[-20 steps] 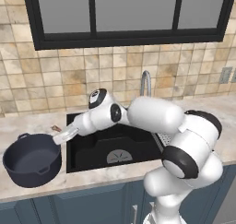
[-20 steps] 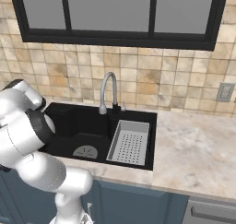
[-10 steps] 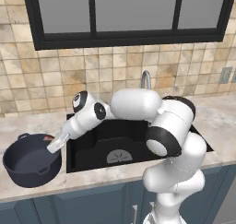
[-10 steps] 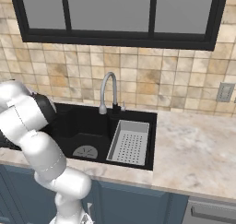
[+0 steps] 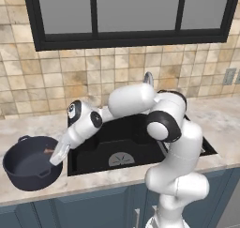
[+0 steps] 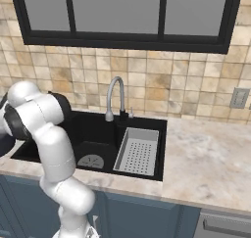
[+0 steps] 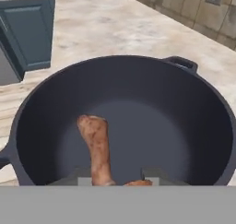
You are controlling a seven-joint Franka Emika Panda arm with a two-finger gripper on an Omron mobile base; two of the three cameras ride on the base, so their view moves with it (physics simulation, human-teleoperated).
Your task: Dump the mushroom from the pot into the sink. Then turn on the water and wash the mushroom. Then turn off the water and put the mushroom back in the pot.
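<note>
Reaching: gripper [image 5: 56, 155] hangs over the pot [image 5: 29, 163] rim, left of the sink [image 5: 123, 142].
Fingers: clenched on the mushroom [image 7: 98, 150], which sticks out ahead of the 2 tips.
Mushroom: inside the pot, above its floor.

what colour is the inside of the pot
Dark navy-grey, seen best in the hand view: pot.
</note>
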